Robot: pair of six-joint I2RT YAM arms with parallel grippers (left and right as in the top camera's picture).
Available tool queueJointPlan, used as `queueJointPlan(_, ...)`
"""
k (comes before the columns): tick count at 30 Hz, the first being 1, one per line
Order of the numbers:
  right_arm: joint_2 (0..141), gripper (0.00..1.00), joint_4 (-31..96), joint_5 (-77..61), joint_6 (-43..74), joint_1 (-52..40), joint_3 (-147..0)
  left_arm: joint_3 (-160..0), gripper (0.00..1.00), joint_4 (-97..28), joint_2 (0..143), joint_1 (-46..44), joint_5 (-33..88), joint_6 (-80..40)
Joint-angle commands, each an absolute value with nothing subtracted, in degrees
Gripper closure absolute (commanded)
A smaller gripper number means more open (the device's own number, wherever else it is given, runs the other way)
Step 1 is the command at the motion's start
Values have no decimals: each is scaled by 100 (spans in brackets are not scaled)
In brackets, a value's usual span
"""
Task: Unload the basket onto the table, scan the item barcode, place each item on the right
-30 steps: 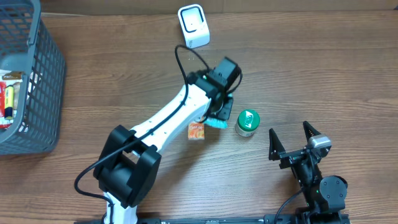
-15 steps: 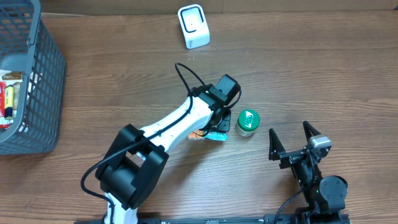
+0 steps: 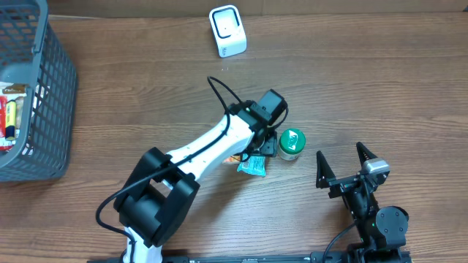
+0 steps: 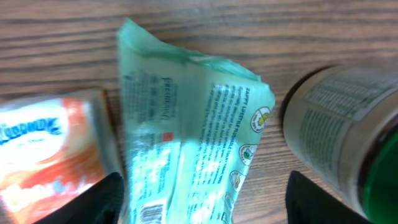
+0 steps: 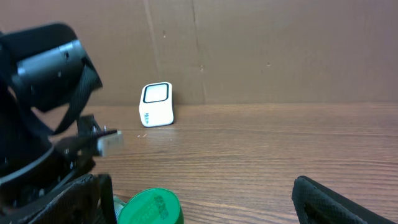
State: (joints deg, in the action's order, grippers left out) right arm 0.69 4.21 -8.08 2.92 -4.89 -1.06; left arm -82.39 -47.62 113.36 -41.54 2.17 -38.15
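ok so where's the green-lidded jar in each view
Overhead: the green-lidded jar sits right of centre.
Left wrist: the jar fills the right edge, cut off.
Right wrist: only its lid, bottom edge, left of centre.
Shared landmark: the white scanner, top centre overhead, left of centre in right wrist; absent from left wrist.

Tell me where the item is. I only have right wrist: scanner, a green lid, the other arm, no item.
Observer: A teal packet lies flat on the table beside the green-lidded jar, right under the left gripper.
Operator: Gripped?
Observer: No. The left wrist view shows the jaws open, with bare table between the packet and the jar-side finger.
Operator: Barcode visible?
Observer: Yes, the barcode faces up at the packet's end nearest the wrist camera.
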Motion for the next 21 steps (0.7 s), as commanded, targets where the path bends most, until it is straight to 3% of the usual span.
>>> queueJointPlan(1, 19, 0, 401, -760, 257, -464, -45, -8925, 28, -4982, 11083, -3970, 235, -3699)
queueJointPlan(8, 16, 0, 401, -760, 257, -464, -45, -9671, 21, -5315, 11076, -4091, 69, -3271)
queueJointPlan(10, 16, 0, 401, -760, 257, -464, -45, -9668, 13, -5221, 11093, -4185, 113, -3157)
queueJointPlan(21, 16, 0, 401, -760, 257, -464, -45, -9644, 13, -4928, 11498, -4779, 91, -2829)
